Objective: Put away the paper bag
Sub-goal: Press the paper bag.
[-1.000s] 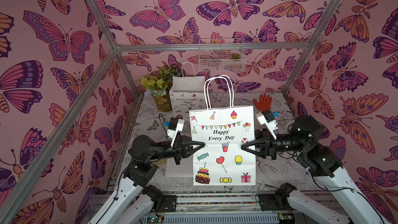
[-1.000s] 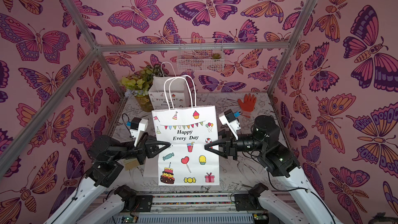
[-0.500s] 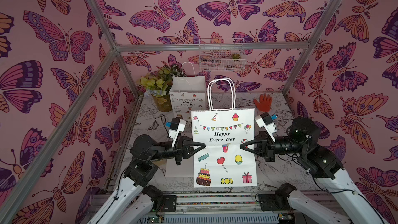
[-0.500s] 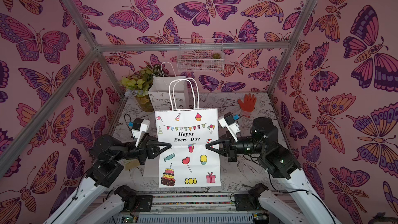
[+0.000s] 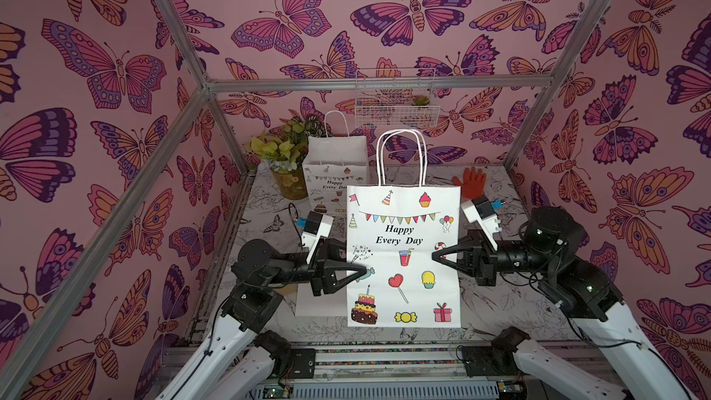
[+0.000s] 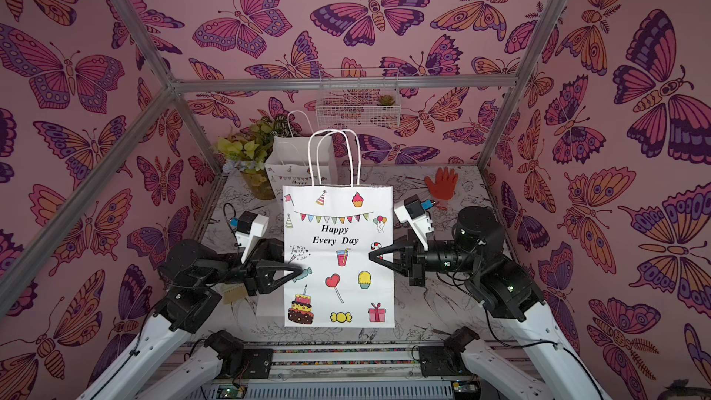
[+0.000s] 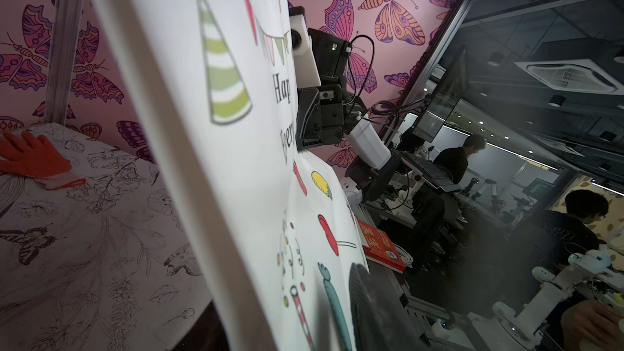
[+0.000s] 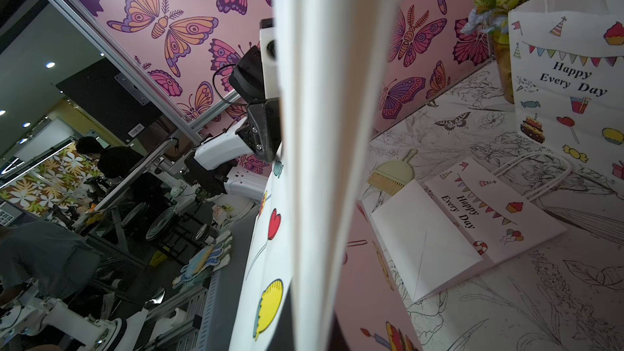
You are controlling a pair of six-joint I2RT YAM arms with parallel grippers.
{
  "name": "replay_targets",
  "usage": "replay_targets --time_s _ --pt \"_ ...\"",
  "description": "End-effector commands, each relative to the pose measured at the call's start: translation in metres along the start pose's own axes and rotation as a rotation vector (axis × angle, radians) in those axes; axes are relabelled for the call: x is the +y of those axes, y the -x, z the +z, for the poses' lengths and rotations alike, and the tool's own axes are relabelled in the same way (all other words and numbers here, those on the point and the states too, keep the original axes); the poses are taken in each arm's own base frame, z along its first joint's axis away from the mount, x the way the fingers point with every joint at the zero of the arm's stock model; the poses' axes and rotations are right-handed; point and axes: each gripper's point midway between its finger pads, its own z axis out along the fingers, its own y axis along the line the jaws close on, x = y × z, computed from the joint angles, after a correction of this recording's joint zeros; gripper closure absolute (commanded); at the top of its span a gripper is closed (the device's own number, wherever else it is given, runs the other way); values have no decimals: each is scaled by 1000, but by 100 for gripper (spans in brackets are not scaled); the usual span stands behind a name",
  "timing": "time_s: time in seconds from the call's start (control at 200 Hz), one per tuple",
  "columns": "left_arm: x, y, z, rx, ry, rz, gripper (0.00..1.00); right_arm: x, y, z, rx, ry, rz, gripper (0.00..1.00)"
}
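Paper bag [image 5: 404,232]: it is held upright at the front of the counter [image 5: 500,302], between the two arms, with its printed face turned forward and its handles up.
Right gripper [image 5: 436,255]: it is closed on the right edge of the paper bag, at about mid height.
Left gripper [image 5: 359,269]: it is set at the left edge of the paper bag, at about mid height, and one finger is laid over the printed face; whether the paper is pinched cannot be told.
Flat bag [image 8: 466,224]: it is laid on the counter just behind the paper bag, toward its left side.
Brush [image 8: 391,173]: it is laid just beside the flat bag, behind and left of the paper bag.
Standing bag [image 5: 334,171]: it is stood upright well behind the paper bag, to its left, and the same print is carried.
Potted plant [image 5: 284,163]: it is placed further left of the paper bag, just beside the standing bag.
Orange glove [image 5: 471,182]: it is laid flat behind the paper bag, to its right.
Wire basket [image 5: 394,103]: it is hung on the back wall, above and beyond the paper bag.
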Motion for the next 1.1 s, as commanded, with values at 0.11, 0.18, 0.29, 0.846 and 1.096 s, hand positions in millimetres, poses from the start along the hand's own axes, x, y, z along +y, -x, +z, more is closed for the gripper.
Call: replay_targets --time_s 0.11,0.18,0.29,0.846,1.096 --pt "-5 -7 0 32 -43 8 83 6 17 -2 -36 -4 -58 100" --pt "-5 -8 0 34 -46 9 92 4 15 -1 -30 -10 -55 100" --pt "-3 -7 0 32 -40 9 100 1 11 -1 -22 -22 -46 100" --pt "5 0 0 -6 16 25 100 6 -7 -1 -15 36 41 41" --pt "3 1 -1 -15 25 35 100 0 -21 0 20 26 71 61"
